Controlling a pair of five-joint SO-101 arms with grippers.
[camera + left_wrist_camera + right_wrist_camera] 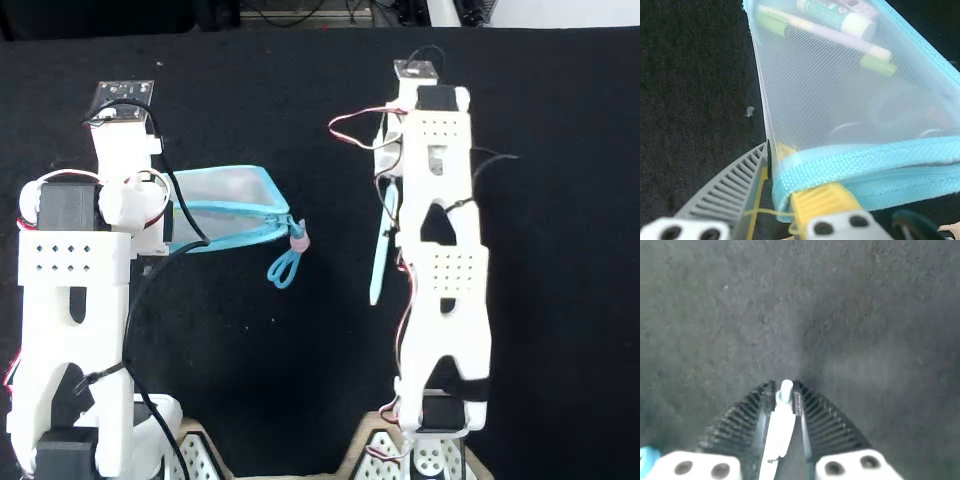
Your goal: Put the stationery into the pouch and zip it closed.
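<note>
Left wrist view: our left gripper (774,151) has its fingers clamped on a corner of the pouch (840,100), which stretches away beyond the fingertips with markers (825,32) inside. Our right gripper (785,389) is pinched tight on a pen (779,425) that pokes just past its tips. We judge the pen should go in end first, lined up along the zip (870,160), while the left holds steady.

— Underneath everything?
— Black table (300,380), cloth-covered, matte.
— On or above it?
— Teal pouch (225,205) at left, lifted by a corner in the left gripper. Cord loop (285,268) trailing beside it. White speck (749,111) near the pouch. Arm bases (385,458) at the near edge.
</note>
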